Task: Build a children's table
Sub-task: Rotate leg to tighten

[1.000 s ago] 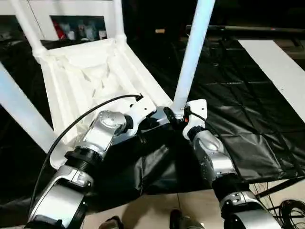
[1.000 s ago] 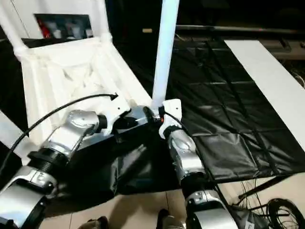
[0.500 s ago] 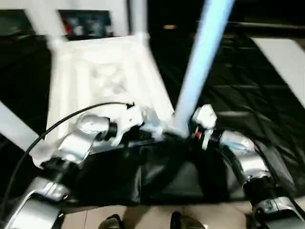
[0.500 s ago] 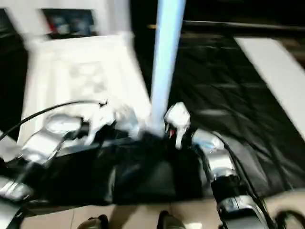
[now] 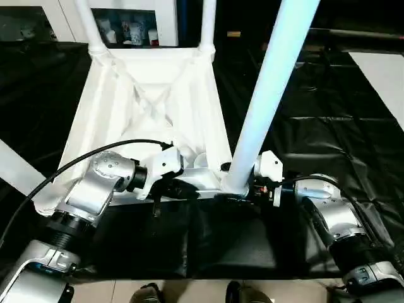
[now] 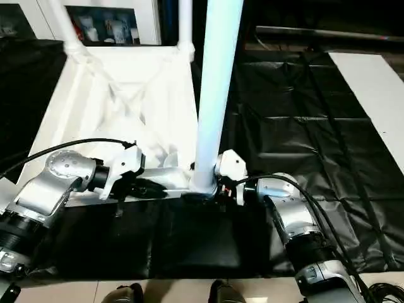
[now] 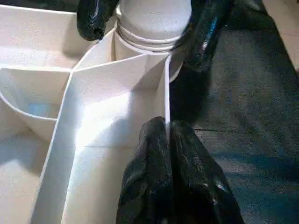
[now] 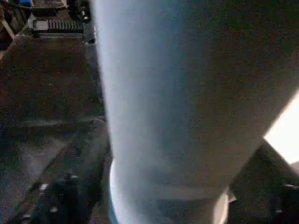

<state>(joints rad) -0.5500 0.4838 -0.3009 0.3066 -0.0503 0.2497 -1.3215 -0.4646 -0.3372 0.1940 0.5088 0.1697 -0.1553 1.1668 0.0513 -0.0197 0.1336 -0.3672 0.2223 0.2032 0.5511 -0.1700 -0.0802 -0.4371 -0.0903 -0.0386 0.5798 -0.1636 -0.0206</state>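
**Table Upside Down, Four Legs Counted**

One white tabletop (image 5: 151,107) is seen lying upside down on a black sheet (image 5: 328,126) spread over a raised table, with its ribbed underside facing up. Four white legs are counted. Two far legs (image 5: 88,25) are seen standing in the far corner sockets, well away from both end effectors. One leg (image 5: 16,170) is seen slanting past the outer side of the left arm. The fourth, the near leg (image 5: 268,95), is seen standing in the near corner socket (image 7: 149,44), between the two end effectors.

The left end effector (image 7: 167,140) is pressed together on a thin rib (image 7: 166,88) of the tabletop, just beside the near corner socket. Its two black fingers (image 7: 145,177) are seen touching the rib from both sides.

The right end effector (image 7: 147,16) is seen at the bottom of the near leg, with one black finger on each side of the tube, right where the leg meets the socket. The leg is clamped between them.

One flat white board (image 5: 385,79) is seen on the black sheet, well off to the right of the right end effector. One white cabinet (image 5: 136,19) with glass doors is seen beyond the far end of the tabletop.
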